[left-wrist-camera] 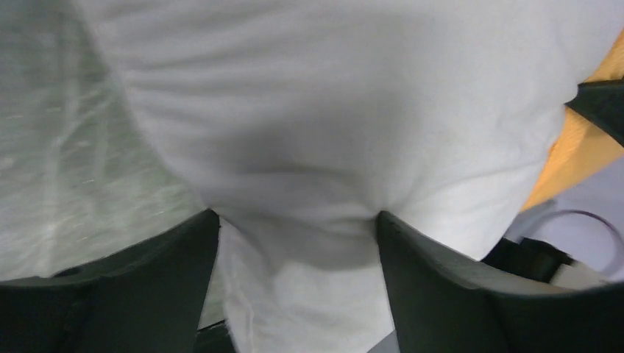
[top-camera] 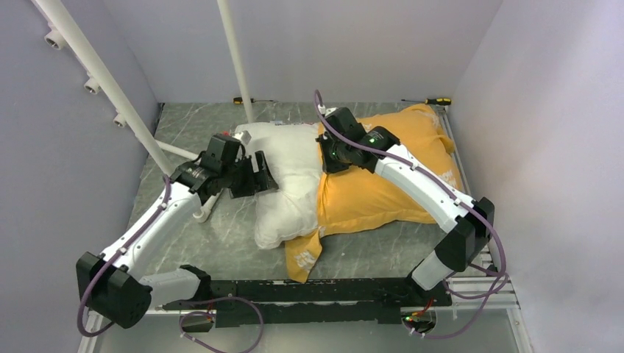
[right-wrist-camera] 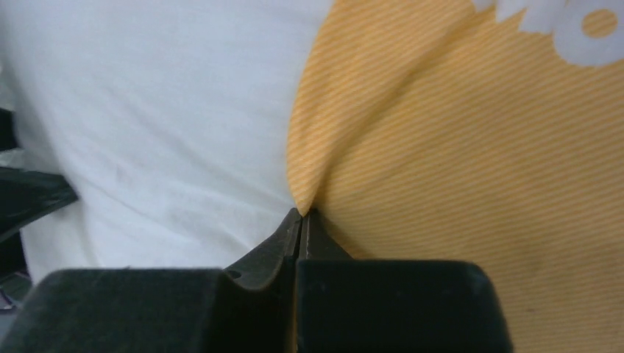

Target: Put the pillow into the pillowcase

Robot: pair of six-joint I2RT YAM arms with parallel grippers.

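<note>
The white pillow (top-camera: 291, 173) lies mid-table, its right half inside the yellow-orange pillowcase (top-camera: 383, 191) and its left half sticking out. My left gripper (top-camera: 261, 173) stands open at the pillow's left end. In the left wrist view its wide-apart fingers (left-wrist-camera: 169, 257) flank a bulge of the pillow (left-wrist-camera: 331, 110) pressing in between them; a strip of pillowcase (left-wrist-camera: 581, 147) shows at the right. My right gripper (top-camera: 326, 154) is on top at the case's mouth. In the right wrist view it (right-wrist-camera: 302, 213) is shut on the hem of the pillowcase (right-wrist-camera: 456, 147), beside bare pillow (right-wrist-camera: 162, 110).
White pipes (top-camera: 110, 88) slant across the left, and one (top-camera: 235, 59) rises at the back. Two screwdrivers (top-camera: 430, 101) (top-camera: 246, 100) lie along the far wall. A loose flap of the case (top-camera: 303, 257) hangs toward the black front rail (top-camera: 309, 290). Walls enclose both sides.
</note>
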